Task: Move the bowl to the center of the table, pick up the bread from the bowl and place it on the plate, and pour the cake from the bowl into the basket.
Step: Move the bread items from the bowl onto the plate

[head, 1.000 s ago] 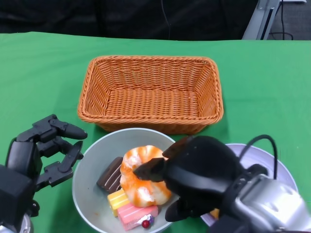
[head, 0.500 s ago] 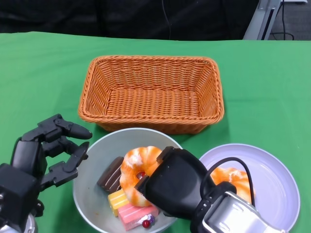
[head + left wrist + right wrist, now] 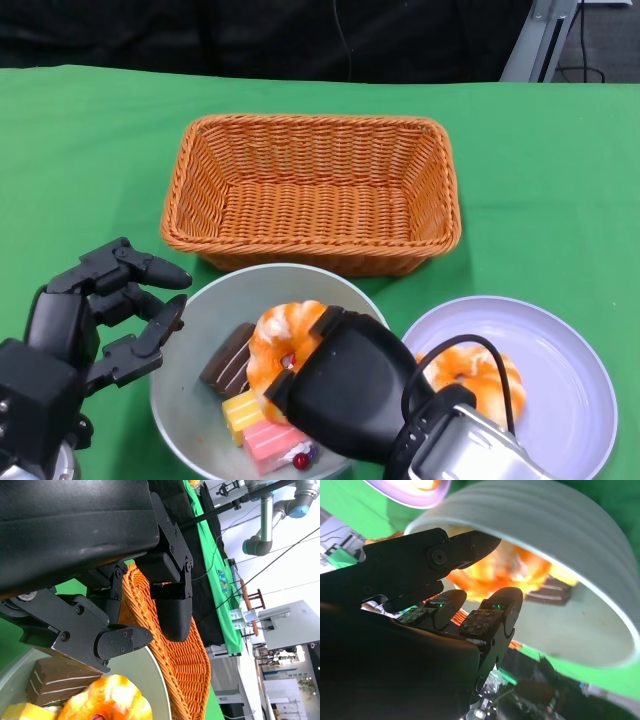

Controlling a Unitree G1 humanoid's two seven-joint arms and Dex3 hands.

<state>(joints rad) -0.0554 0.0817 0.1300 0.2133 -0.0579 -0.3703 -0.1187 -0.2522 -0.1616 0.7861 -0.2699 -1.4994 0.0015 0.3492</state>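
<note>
A grey bowl (image 3: 200,300) sits at the near middle of the table, and it shows in the right wrist view too (image 3: 570,540). It holds an orange bread (image 3: 275,340), a chocolate cake (image 3: 228,357), a yellow cake (image 3: 243,410) and a pink cake (image 3: 265,440). My right hand (image 3: 350,385) hangs over the bowl's right half and hides part of the bread. In the right wrist view its fingers (image 3: 492,615) are spread in front of the bread (image 3: 505,570), holding nothing. A second bread (image 3: 470,375) lies on the lilac plate (image 3: 560,340). My left hand (image 3: 95,320) is mostly closed beside the bowl's left rim.
An orange wicker basket (image 3: 310,190) stands empty just behind the bowl, seen also in the left wrist view (image 3: 180,665). Green cloth covers the table. A metal stand leg (image 3: 535,40) rises at the back right.
My right hand has moved left, off the plate and over the bowl, which uncovers a bread lying on the plate. The left hand has edged slightly toward the bowl.
</note>
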